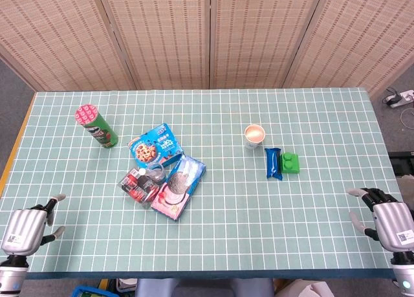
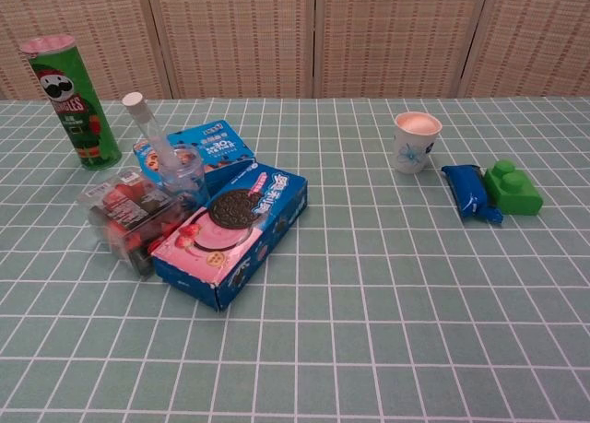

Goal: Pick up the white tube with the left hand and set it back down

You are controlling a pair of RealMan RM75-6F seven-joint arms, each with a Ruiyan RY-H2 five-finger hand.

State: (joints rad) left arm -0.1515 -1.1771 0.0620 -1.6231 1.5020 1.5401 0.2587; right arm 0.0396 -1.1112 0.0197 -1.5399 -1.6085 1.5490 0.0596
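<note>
The white tube (image 2: 147,130) leans tilted on the pile of snack packs, its white cap uppermost; in the head view the tube (image 1: 145,175) lies between the red clear pack (image 1: 135,187) and the blue cookie box (image 1: 155,146). My left hand (image 1: 23,229) hovers at the table's near left corner, far from the tube, fingers apart and holding nothing. At the near right edge my right hand (image 1: 387,222) is also empty with fingers spread. Neither hand shows in the chest view.
A pink-and-blue Oreo box (image 2: 233,232) lies against the pile. A green chip can (image 2: 73,102) stands far left. A paper cup (image 2: 415,141), a blue packet (image 2: 470,192) and a green brick (image 2: 512,187) sit to the right.
</note>
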